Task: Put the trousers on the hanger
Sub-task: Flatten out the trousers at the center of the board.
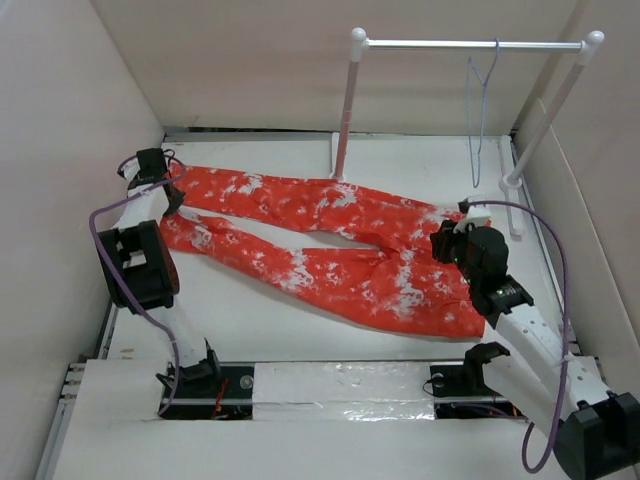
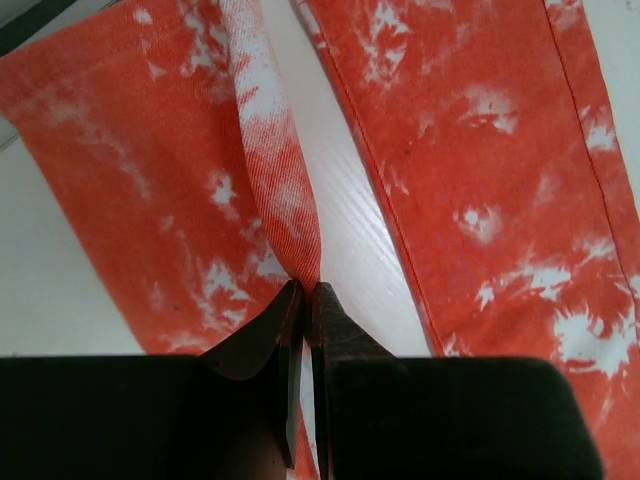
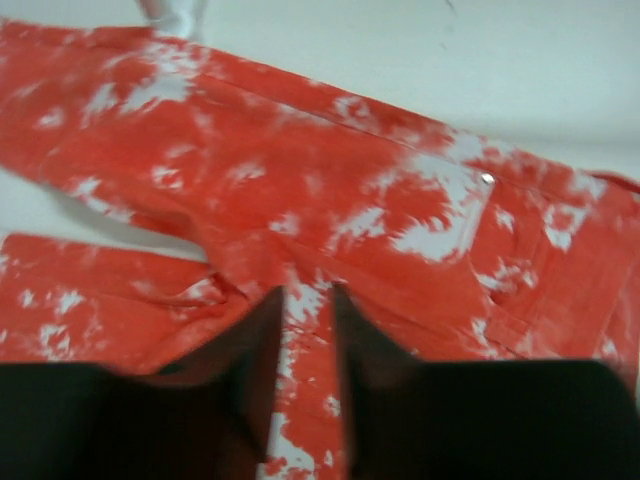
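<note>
The red-orange trousers (image 1: 330,250) lie flat on the table, legs running to the left and waist at the right. The pale blue wire hanger (image 1: 481,110) hangs by its hook from the rack's crossbar at the back right. My left gripper (image 1: 172,188) is at the leg ends, and the left wrist view shows it (image 2: 305,290) shut on a pinched fold of the trousers (image 2: 130,180). My right gripper (image 1: 447,238) is over the crotch and waist area. In the right wrist view it (image 3: 308,295) is open, with the trousers (image 3: 350,190) well below the jaws.
A white-posted rack (image 1: 345,110) with a metal crossbar (image 1: 430,44) stands at the back of the table. White walls enclose the table on three sides. A purple cable loops beside each arm.
</note>
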Action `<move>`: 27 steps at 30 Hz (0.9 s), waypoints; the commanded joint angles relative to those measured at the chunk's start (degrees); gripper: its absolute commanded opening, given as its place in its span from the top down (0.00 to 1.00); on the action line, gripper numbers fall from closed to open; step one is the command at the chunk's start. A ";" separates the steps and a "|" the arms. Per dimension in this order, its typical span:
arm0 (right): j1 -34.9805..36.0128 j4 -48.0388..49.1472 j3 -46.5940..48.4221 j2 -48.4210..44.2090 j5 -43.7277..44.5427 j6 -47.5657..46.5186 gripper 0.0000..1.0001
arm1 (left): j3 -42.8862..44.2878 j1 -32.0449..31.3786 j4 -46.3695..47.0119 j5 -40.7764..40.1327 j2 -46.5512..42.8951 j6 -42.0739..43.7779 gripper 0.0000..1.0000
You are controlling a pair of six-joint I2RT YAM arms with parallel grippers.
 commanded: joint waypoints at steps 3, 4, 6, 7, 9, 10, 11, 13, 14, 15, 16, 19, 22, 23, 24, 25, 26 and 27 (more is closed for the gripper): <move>-10.40 2.32 -2.71 1.24 -0.69 6.00 0.47 | 8.04 -0.26 -0.35 -2.77 6.97 0.88 1.00; -12.09 3.38 -3.49 1.41 -1.40 6.79 0.40 | 10.49 -0.26 -0.71 -3.03 10.12 1.06 1.00; -16.99 5.31 -5.78 2.03 -2.46 8.28 0.25 | 12.36 -0.26 -1.42 -3.12 12.87 1.32 1.00; -18.59 5.76 -6.40 2.29 -2.64 8.55 0.22 | 13.41 -0.26 -1.16 -2.95 14.79 1.50 1.00; -21.76 6.55 -7.71 3.78 -3.16 9.60 0.20 | 14.21 -0.26 -0.20 -1.98 16.47 2.20 1.00; -24.47 7.16 -8.50 5.09 -3.60 10.05 0.20 | 15.08 -0.26 0.25 -1.98 18.05 2.73 0.97; -25.89 7.43 -8.51 5.11 -3.61 10.05 0.19 | 15.61 -0.78 0.25 -2.07 18.76 2.73 0.96; -29.05 7.61 -8.16 7.65 -3.34 10.31 0.19 | 17.45 -0.79 0.16 -2.50 21.12 3.43 0.92; -29.85 7.87 -7.90 8.61 -3.86 10.66 0.19 | 17.98 -1.31 -0.01 -2.33 21.75 3.61 0.86; -30.56 8.31 -7.72 10.88 -4.57 11.10 0.19 | 18.51 -1.32 -0.10 -1.98 22.36 3.70 0.84; -31.43 8.31 -7.29 12.12 -5.01 11.10 0.19 | 18.95 -1.92 -0.01 -1.63 23.07 3.70 0.84; -35.13 8.92 -6.58 17.56 -8.25 10.93 0.19 | 18.78 -2.46 1.48 -1.01 23.07 4.31 0.73; -38.03 12.26 -6.67 23.88 -12.99 11.54 0.19 | 17.30 -3.07 2.71 -1.54 22.20 4.14 0.73; -38.82 12.70 -5.88 25.83 -17.01 11.54 0.19 | 16.50 -3.07 3.32 -1.11 21.93 3.88 0.73; -40.48 13.31 -5.35 27.76 -19.23 11.63 0.20 | 15.97 -3.07 4.37 -0.67 21.50 3.61 0.73; -41.36 14.10 -4.65 29.78 -21.69 11.46 0.22 | 15.27 -3.07 4.56 -0.31 21.06 3.35 0.73; -42.07 14.98 -4.12 33.37 -25.80 11.54 0.32 | 15.00 -3.07 4.73 0.47 20.88 2.74 0.73; -43.56 17.17 -4.03 34.97 -27.67 12.24 0.43 | 14.74 -3.07 5.26 1.00 20.62 2.47 0.73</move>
